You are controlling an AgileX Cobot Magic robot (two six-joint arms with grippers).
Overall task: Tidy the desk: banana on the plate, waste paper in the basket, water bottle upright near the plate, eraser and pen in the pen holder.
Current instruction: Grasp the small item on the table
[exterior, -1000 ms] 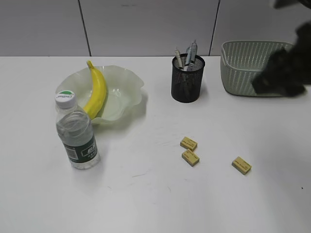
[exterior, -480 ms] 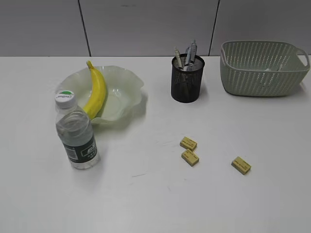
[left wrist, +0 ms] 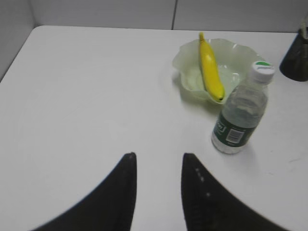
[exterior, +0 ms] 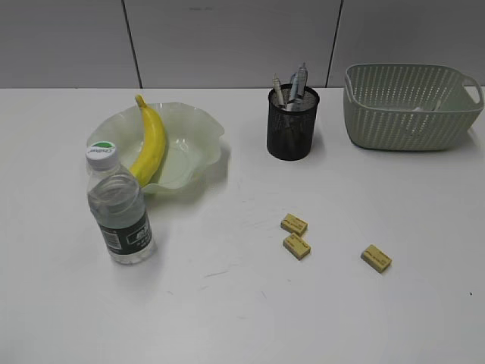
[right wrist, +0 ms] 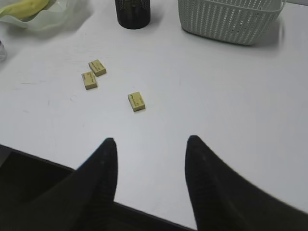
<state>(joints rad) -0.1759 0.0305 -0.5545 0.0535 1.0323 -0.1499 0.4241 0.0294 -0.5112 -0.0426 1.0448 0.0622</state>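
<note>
The banana (exterior: 151, 144) lies in the pale-green plate (exterior: 198, 129) at the back left; both also show in the left wrist view, banana (left wrist: 211, 72) and plate (left wrist: 240, 55). The water bottle (exterior: 120, 208) stands upright in front of the plate. Three yellow erasers (exterior: 294, 224) (exterior: 297, 246) (exterior: 376, 258) lie on the desk (exterior: 227, 303). The black pen holder (exterior: 292, 125) holds several pens (exterior: 294, 82). The green basket (exterior: 409, 106) has white paper (exterior: 433, 108) inside. My left gripper (left wrist: 158, 156) is open and empty. My right gripper (right wrist: 151, 140) is open and empty near the desk's front edge.
A grey panelled wall (exterior: 227, 38) runs behind the desk. The desk's front edge (right wrist: 48, 159) shows in the right wrist view with dark space below it. Neither arm shows in the exterior view.
The right arm, which was a dark blur over the basket a second ago, has drawn out of the exterior view. The objects have not moved.
</note>
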